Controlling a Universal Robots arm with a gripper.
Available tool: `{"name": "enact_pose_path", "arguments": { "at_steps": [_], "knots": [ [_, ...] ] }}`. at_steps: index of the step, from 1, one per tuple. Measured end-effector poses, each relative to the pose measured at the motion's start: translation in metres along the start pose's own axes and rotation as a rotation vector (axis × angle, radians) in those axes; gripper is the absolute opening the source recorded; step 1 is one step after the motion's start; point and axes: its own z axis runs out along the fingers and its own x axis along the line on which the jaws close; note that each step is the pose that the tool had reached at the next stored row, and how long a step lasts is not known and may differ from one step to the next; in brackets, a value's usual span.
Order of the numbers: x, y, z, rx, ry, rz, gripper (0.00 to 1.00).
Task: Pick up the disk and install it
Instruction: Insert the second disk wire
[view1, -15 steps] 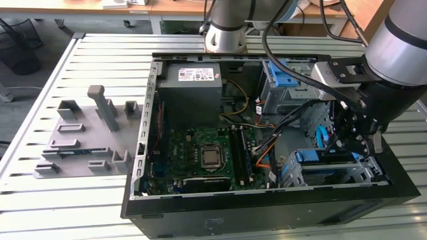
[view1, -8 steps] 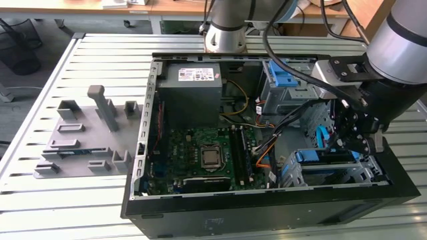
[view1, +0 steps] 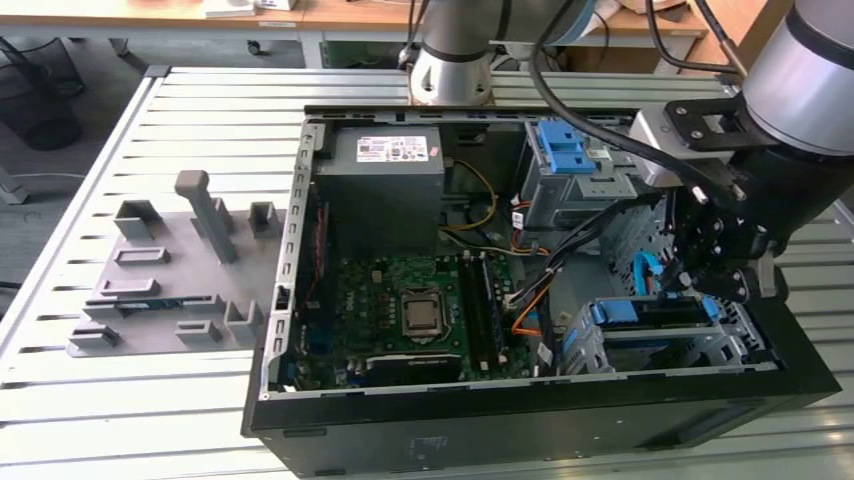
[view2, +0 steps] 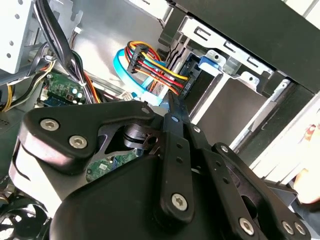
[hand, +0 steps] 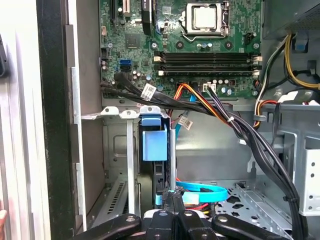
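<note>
The disk (view1: 651, 313) sits in the lower drive cage of the open computer case (view1: 287, 250), at the exterior view's right, with its blue carrier showing. That carrier's blue tab (hand: 154, 138) stands between the cage's metal rails in the first wrist view, and its end (view2: 210, 61) also shows in the second wrist view. My gripper (view1: 697, 278) reaches down inside the case just beside the cage. Its black fingers are shut together with nothing between them, and the tips (hand: 173, 196) (view2: 170, 106) are at the rear end of the disk, next to the blue data cable (hand: 207, 190).
A grey power-supply box (view1: 396, 178) and the green motherboard (view1: 400, 310) take up the case's left half. Bundled cables (hand: 235, 125) cross toward the cage. A second cage with a blue carrier (view1: 567, 150) stands behind. Grey holders (view1: 174, 270) lie on the table's left. Fingers (view2: 308, 182) show outside the case.
</note>
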Motion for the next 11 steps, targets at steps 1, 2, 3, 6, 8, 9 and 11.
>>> {"name": "enact_pose_path", "arguments": {
  "at_steps": [1, 2, 3, 6, 8, 9, 11],
  "knots": [
    [-0.0001, -0.0001, -0.0017, 0.0, 0.0, 0.0, 0.11],
    [-0.0001, -0.0002, -0.0026, 0.0, 0.0, 0.0, 0.11],
    [-0.0001, -0.0002, -0.0025, -0.0001, -0.0003, 0.0, 0.11],
    [0.0, -0.0002, -0.0027, -0.0004, -0.0025, 0.0, 0.11],
    [-0.0001, -0.0002, -0.0026, -0.0007, -0.0088, 0.001, 0.11],
    [-0.0001, -0.0002, -0.0026, -0.0007, -0.0102, 0.001, 0.11],
    [-0.0001, -0.0002, -0.0026, -0.0008, -0.0104, 0.001, 0.11]
  ]
}}
